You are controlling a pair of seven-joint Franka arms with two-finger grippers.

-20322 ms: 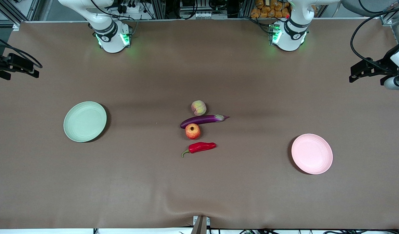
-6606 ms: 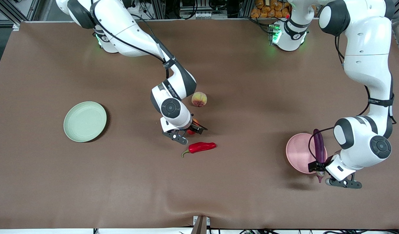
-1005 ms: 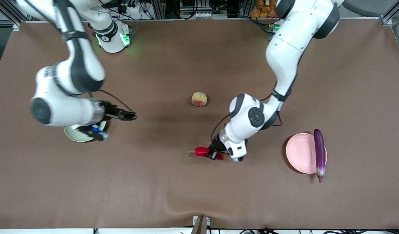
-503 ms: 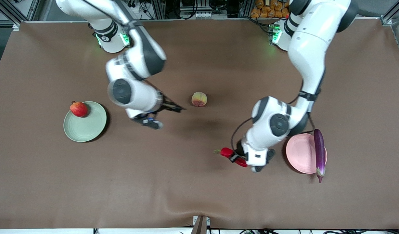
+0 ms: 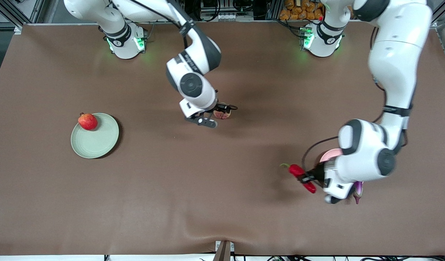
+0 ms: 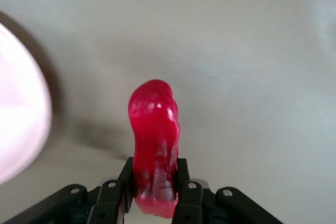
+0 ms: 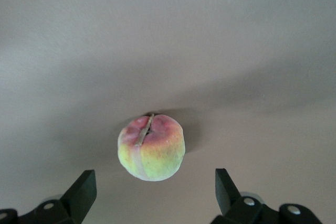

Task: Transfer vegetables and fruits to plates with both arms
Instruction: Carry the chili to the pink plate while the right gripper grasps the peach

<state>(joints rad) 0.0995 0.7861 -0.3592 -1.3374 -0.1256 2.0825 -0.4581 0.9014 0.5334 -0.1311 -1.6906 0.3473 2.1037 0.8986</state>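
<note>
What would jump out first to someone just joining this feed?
The left gripper carries the wrinkled red chili pepper in the air beside the pale pink plate, its jaws clamped on it. The right gripper, jaws open, hangs over the yellowish-pink peach mid-table. The round red-orange fruit sits on the pale green plate.

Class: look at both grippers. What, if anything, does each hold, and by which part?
The left gripper holds the chili pepper around its middle. The right gripper holds nothing; it is open above the peach.

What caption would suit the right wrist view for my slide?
Open right gripper poised above the yellowish-pink creased peach resting on the brown table, fingers either side, not yet touching.
</note>
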